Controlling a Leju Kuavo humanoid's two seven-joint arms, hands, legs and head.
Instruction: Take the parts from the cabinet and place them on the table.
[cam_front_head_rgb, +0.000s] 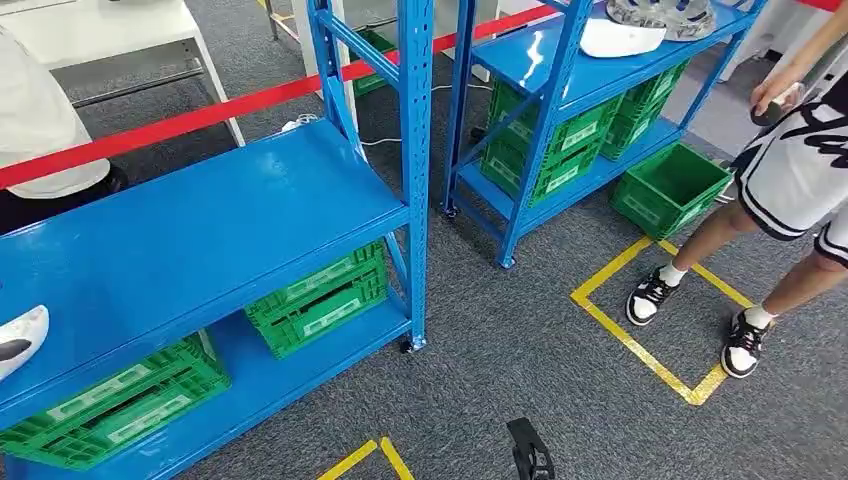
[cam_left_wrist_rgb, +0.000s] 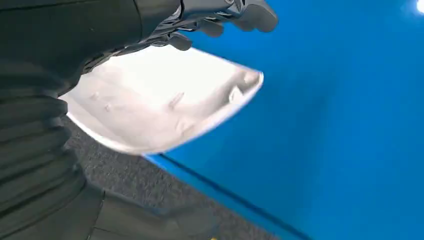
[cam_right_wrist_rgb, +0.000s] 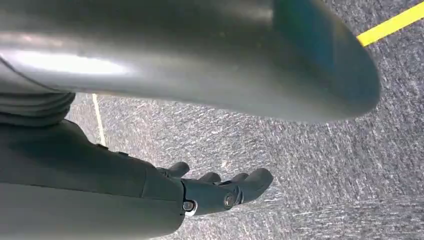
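- White part (cam_left_wrist_rgb: 160, 100) lies by my open left hand (cam_left_wrist_rgb: 200, 20), a curved plastic shell with small ribs on its inner face; in the head view its tip (cam_front_head_rgb: 22, 335) pokes in at the left edge over the near blue shelf (cam_front_head_rgb: 200, 240)
- My left hand's fingers (cam_left_wrist_rgb: 255, 15) are by the upper edge of the part, not holding it; it lies on the blue surface, with grey carpet beyond the shelf edge
- My right hand (cam_right_wrist_rgb: 220, 192) hangs over the grey carpet (cam_right_wrist_rgb: 325, 165) with nothing in it; its fingers (cam_right_wrist_rgb: 255, 180) look loosely bent and slightly apart, touching nothing
- I see a dark piece of the right hand (cam_front_head_rgb: 528, 450) at the bottom edge of the head view, over the floor
- On the far blue rack (cam_front_head_rgb: 560, 60) another white part (cam_front_head_rgb: 620, 38) lies on the upper shelf, just beside a grey ribbed part (cam_front_head_rgb: 660, 12)
- Green crates (cam_front_head_rgb: 320, 295) sit on the lower shelves of both racks, and one green crate (cam_front_head_rgb: 668, 188) stands on the floor beside the far rack
- A person (cam_front_head_rgb: 790, 170) in shorts and black-and-white shoes stands at the right, on a yellow taped square (cam_front_head_rgb: 655, 320)
- A red tape (cam_front_head_rgb: 200, 115) runs across behind the near shelf
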